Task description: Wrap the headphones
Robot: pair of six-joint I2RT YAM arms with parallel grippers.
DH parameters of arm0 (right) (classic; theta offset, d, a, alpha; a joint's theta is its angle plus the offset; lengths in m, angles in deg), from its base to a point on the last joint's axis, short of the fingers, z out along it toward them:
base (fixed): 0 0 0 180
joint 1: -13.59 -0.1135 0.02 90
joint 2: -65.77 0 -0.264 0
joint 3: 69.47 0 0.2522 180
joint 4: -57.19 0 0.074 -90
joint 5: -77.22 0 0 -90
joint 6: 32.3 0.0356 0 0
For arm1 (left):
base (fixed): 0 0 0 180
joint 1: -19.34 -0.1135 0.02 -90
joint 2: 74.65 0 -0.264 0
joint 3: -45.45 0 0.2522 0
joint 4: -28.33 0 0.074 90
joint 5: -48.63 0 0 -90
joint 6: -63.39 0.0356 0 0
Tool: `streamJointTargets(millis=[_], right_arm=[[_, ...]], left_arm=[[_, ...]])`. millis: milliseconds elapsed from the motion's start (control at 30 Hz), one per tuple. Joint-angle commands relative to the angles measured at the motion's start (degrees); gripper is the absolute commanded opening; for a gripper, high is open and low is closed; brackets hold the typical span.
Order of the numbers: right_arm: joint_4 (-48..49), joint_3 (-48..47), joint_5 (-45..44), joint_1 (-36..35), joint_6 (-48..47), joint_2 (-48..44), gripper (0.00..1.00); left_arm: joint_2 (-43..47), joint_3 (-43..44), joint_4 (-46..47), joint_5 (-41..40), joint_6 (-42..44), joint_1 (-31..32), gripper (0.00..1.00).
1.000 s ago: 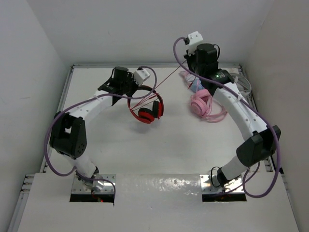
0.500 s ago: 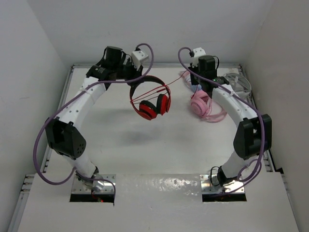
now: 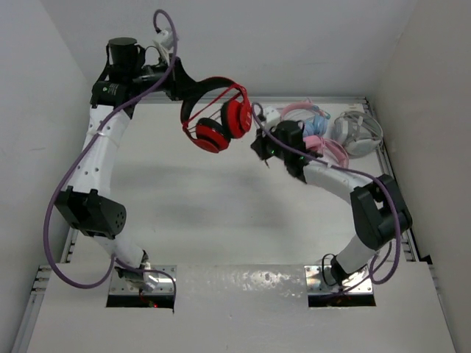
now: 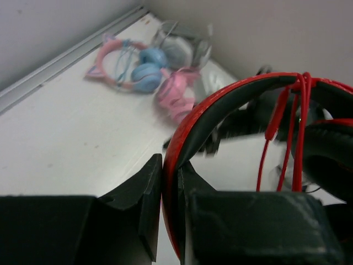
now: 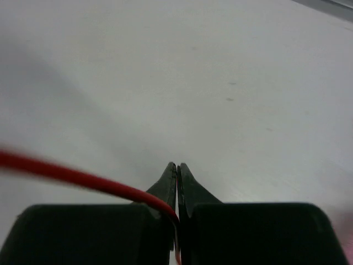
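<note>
The red headphones point(image 3: 218, 125) hang in the air over the back of the table, ear cups down. My left gripper point(image 3: 182, 87) is raised high at the back left and shut on the black-and-red headband point(image 4: 185, 135). In the left wrist view the left gripper point(image 4: 171, 174) pinches the band, and several turns of the red cable point(image 4: 298, 118) lie across it. My right gripper point(image 3: 261, 144) sits low, to the right of the ear cups. In the right wrist view the right gripper point(image 5: 177, 172) is shut on the thin red cable point(image 5: 66, 174), which runs off to the left.
Pink headphones with blue cups point(image 3: 307, 121) and grey-white headphones point(image 3: 357, 132) lie at the back right; both also show in the left wrist view point(image 4: 138, 63) point(image 4: 185, 51). Walls enclose the table on the left, back and right.
My left arm has lifted the red headphones up and toward the back left. My right arm has swung from the back right down and left, toward the ear cups, uncovering the pink headphones with blue cups.
</note>
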Motion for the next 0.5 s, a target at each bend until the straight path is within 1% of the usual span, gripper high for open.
streamJointTargets(millis=[0, 33, 67, 100, 133, 167, 200, 233, 267, 300, 333, 367, 400, 433, 467], right_arm=[[15.1, 10.6, 1.0, -6.1, 0.3, -2.8, 0.0], [24.4, 15.6, 0.3, -7.3, 3.2, -3.5, 0.0], [29.1, 17.8, -1.1, -9.6, 4.8, -3.7, 0.0], [38.5, 20.0, -4.5, -10.8, 7.5, -3.7, 0.0], [42.8, 23.3, -6.5, -13.1, 8.8, -3.4, 0.0], [46.2, 24.4, -8.2, -14.4, 9.7, -3.1, 0.0], [51.2, 25.3, -11.8, -15.7, 10.0, -2.7, 0.0], [52.3, 25.3, -13.0, -18.6, 9.2, -2.0, 0.0], [52.2, 24.5, -14.1, -20.3, 8.1, -1.5, 0.0], [49.0, 23.1, -14.8, -21.9, 4.7, -1.1, 0.0], [46.4, 19.4, -16.3, -25.2, 2.5, -0.7, 0.0], [43.7, 17.3, -17.2, -26.9, -1.5, 0.8, 0.0], [37.9, 15.1, -18.3, -28.2, -3.2, 1.8, 0.0], [35.3, 11.0, -20.6, -30.5, -4.8, 2.8, 0.0], [30.8, 9.3, -21.5, -31.4, -6.8, 4.8, 0.0]], left_arm=[[0.0, 1.6, 15.7, 12.8, -23.3, -3.7, 0.0], [0.1, -0.1, 17.4, 12.8, -26.7, -4.1, 0.0], [0.1, -0.8, 19.8, 12.5, -28.0, -4.4, 0.0], [0.1, -2.2, 21.0, 12.2, -29.5, -4.7, 0.0], [-0.1, -3.1, 22.4, 12.3, -33.1, -5.5, 0.0], [0.0, -4.3, 26.5, 12.7, -35.3, -6.0, 0.0], [0.1, -5.7, 28.9, 13.5, -37.8, -6.4, 0.0], [0.3, -8.5, 32.8, 13.7, -41.7, -6.8, 0.0], [0.4, -9.5, 33.4, 13.0, -42.7, -6.8, 0.0], [0.5, -10.4, 34.1, 12.6, -43.4, -7.2, 0.0], [0.6, -11.8, 34.9, 12.1, -44.3, -8.5, 0.0], [0.6, -12.4, 35.4, 11.4, -44.8, -8.8, 0.0], [0.5, -13.2, 36.1, 11.2, -45.5, -9.0, 0.0], [0.6, -13.9, 38.6, 11.0, -47.5, -9.3, 0.0], [0.6, -15.9, 39.9, 10.9, -48.7, -9.6, 0.0]])
